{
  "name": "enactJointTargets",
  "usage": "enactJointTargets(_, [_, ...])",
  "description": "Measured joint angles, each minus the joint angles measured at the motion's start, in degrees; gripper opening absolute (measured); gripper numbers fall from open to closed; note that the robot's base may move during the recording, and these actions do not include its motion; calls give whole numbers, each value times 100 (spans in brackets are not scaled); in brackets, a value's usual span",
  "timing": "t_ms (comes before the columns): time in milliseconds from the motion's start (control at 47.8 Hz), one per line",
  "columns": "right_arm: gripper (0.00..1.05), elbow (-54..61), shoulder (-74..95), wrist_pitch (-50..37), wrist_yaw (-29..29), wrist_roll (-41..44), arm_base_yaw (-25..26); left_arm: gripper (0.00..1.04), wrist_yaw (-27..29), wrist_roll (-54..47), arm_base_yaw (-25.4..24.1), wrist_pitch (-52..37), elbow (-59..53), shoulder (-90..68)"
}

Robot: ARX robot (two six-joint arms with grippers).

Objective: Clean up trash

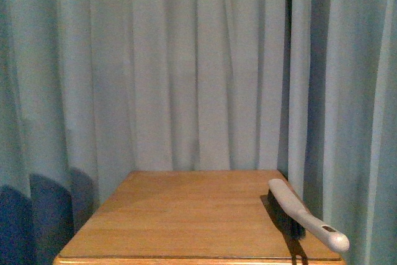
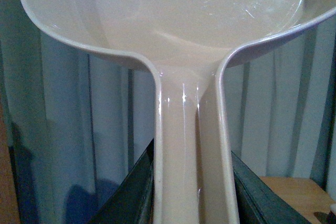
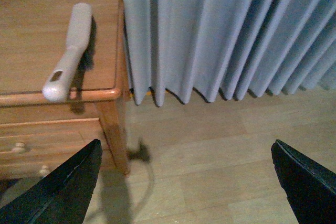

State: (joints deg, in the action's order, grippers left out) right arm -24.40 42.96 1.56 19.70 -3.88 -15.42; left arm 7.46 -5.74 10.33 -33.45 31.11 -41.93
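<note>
The left gripper point(image 2: 192, 153) was raised in front of the curtain point(image 1: 186, 60), off one corner of the table point(image 1: 186, 215). Its dark fingers point(image 2: 131, 192) were closed against either side of the dustpan point(image 2: 184, 24) handle. The dustpan was pale, pinkish, glossy moulded plastic. It had a long channelled handle widening into a rounded, raised-rim bowl. What showed of the bowl was bare shiny plastic with faint scratches and a bright glare spot.

The right gripper point(image 3: 186, 145) hung beside the table, over the floor point(image 3: 210, 156), looking down. Its jaws stood wide apart, with nothing between the two black wedge-shaped fingers point(image 3: 68, 187).

The table was warm-toned wood with a rounded lip. Below its top was a drawer front with small pale knobs point(image 3: 19, 147). On the table, along its right edge, lay the hand brush point(image 1: 304, 212). It had a long, smooth, pale grey back over dark bristles. Its handle reached just past the table's near edge and had a hanging hole at the tip. Behind and beside the table hung the pale blue-grey curtain in soft vertical folds. The floor was light wood-look planks.

The trash appeared in none of the views, so its place relative to the table could not be told.
</note>
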Motion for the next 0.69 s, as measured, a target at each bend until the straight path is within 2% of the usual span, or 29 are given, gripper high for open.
enactJointTargets(84, [97, -949, 1156, 63, -13, -149, -179, 27, -11, 0, 0, 0, 0, 0])
enactJointTargets(314, [97, -3158, 3567, 1117, -431, -756, -254, 27, -2, 4, 0, 0, 0, 2])
enactJointTargets(691, [97, -5510, 6153, 2059, -450, -1556, -645, 27, -13, 4, 0, 0, 0, 0])
